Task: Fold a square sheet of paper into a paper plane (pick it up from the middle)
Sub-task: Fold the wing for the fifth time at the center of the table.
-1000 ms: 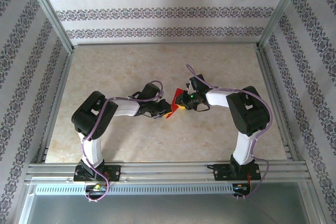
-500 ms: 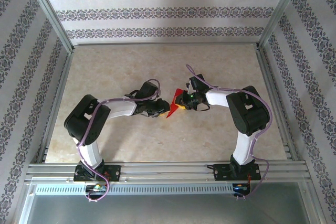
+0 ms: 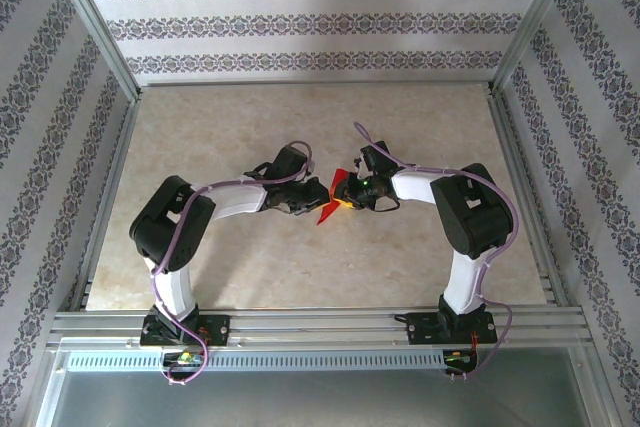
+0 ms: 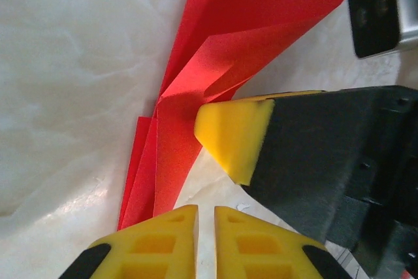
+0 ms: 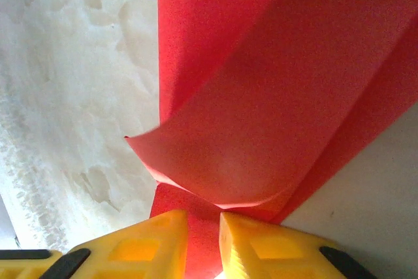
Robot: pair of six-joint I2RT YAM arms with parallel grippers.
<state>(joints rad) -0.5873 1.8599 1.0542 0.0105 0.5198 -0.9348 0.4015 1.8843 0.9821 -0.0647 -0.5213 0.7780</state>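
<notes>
The square sheet of paper is bright red, folded into a creased pointed shape, and lies at the middle of the table. My right gripper is part open on its folded edge; in the right wrist view red paper shows between the yellow fingertips of that gripper. My left gripper is right beside the paper on its left. In the left wrist view its jaws stand nearly together with nothing between them, the paper just left of them. The right gripper's yellow pad presses the paper there.
The beige marble-patterned table is walled by patterned panels with metal posts. An aluminium rail runs along the near edge by the arm bases. The two grippers are very close together at the table's middle.
My left arm has shifted, its wrist moving slightly farther from the bases and closer to the paper. The right arm and the paper have held still.
</notes>
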